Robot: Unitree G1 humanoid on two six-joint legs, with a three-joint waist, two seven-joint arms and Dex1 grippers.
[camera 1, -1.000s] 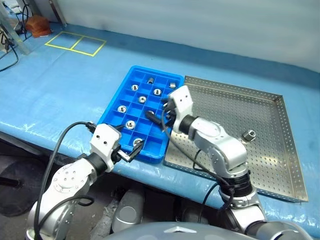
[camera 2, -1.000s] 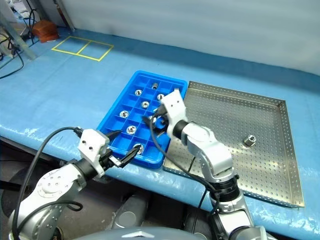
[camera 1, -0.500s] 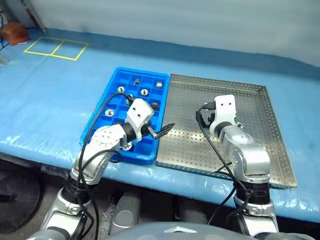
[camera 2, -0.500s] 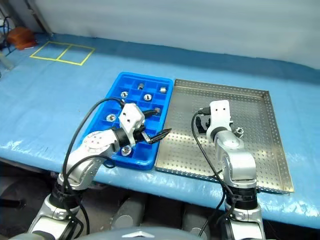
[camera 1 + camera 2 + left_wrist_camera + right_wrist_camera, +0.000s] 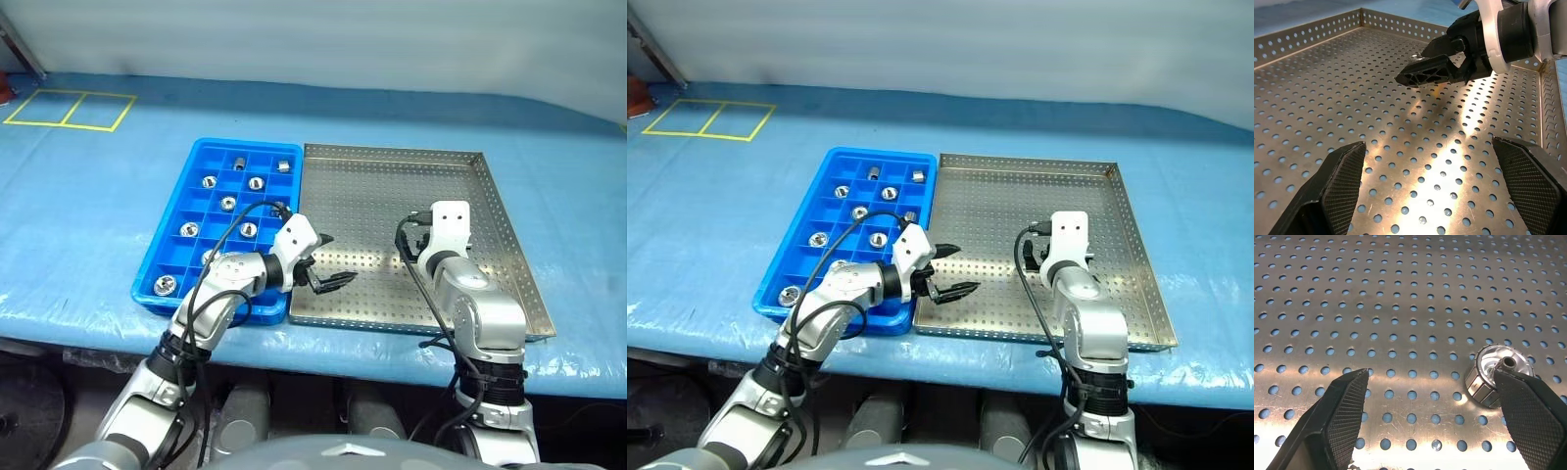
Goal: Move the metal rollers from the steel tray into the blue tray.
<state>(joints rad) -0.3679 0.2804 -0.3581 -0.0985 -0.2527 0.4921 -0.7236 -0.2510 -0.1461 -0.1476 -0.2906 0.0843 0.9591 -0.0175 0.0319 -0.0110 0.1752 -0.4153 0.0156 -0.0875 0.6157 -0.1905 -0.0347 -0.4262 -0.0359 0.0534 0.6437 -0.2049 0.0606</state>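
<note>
The steel tray lies to the right of the blue tray, their long sides touching. Several metal rollers sit in separate compartments of the blue tray. One metal roller lies on the steel tray's perforated floor, right at the tip of one finger of my right gripper, which is open and low over the tray's middle. My left gripper is open and empty, just past the blue tray's right rim and over the steel tray's near left part. In the left wrist view it faces the right gripper.
Both trays rest on a table under a blue covering, close to its front edge. A yellow taped pair of squares marks the far left. A pale wall closes the back.
The camera has swung right. My right gripper left the blue tray and came down onto the steel tray beside the roller. My left gripper crossed from the blue tray's near edge to the steel tray.
</note>
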